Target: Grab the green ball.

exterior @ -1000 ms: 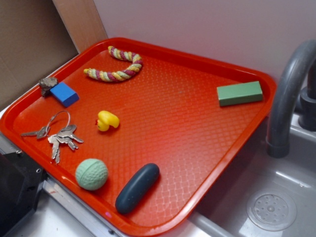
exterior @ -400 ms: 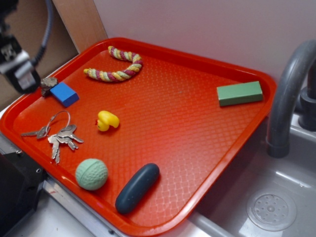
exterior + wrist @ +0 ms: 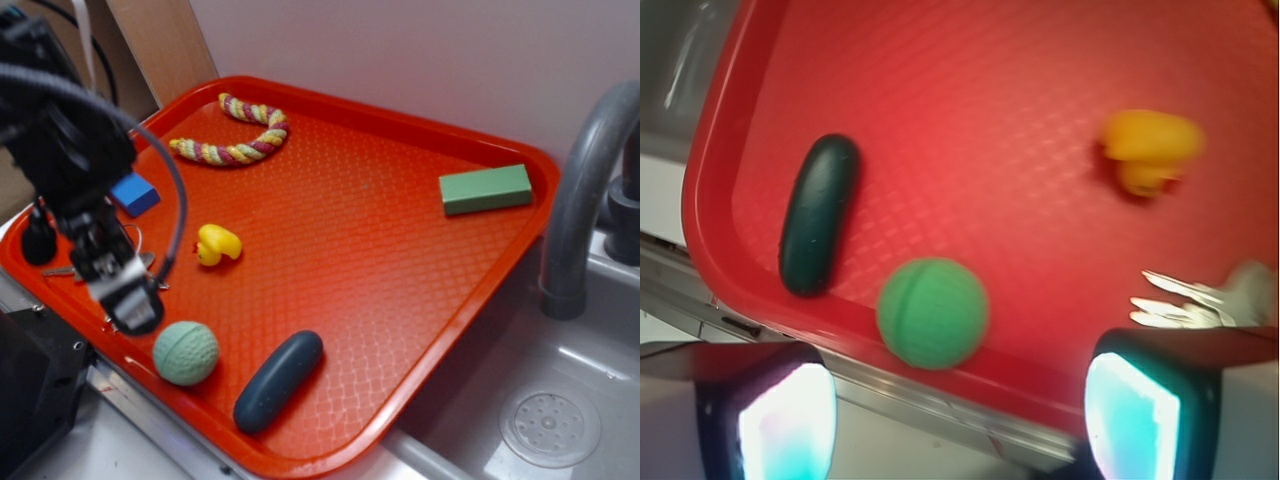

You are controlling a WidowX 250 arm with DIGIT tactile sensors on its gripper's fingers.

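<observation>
The green ball (image 3: 186,353) is pale mint and dimpled and lies near the front edge of the red tray (image 3: 380,230). My gripper (image 3: 128,300) hangs just left of and above the ball, over the tray's front-left part. In the wrist view the ball (image 3: 933,312) lies ahead of my gripper (image 3: 960,420), roughly centred between the two wide-apart fingers. The gripper is open and empty.
A dark blue oblong (image 3: 279,380) lies right of the ball. A yellow duck (image 3: 217,243) and keys (image 3: 1185,300) lie behind it. A blue block (image 3: 138,193), a rope toy (image 3: 235,135) and a green block (image 3: 486,188) sit farther back. A faucet (image 3: 585,190) and sink drain (image 3: 549,425) are at right.
My arm has come in from the upper left and dropped down over the tray's front-left, covering the keys. The ball and other objects have not moved.
</observation>
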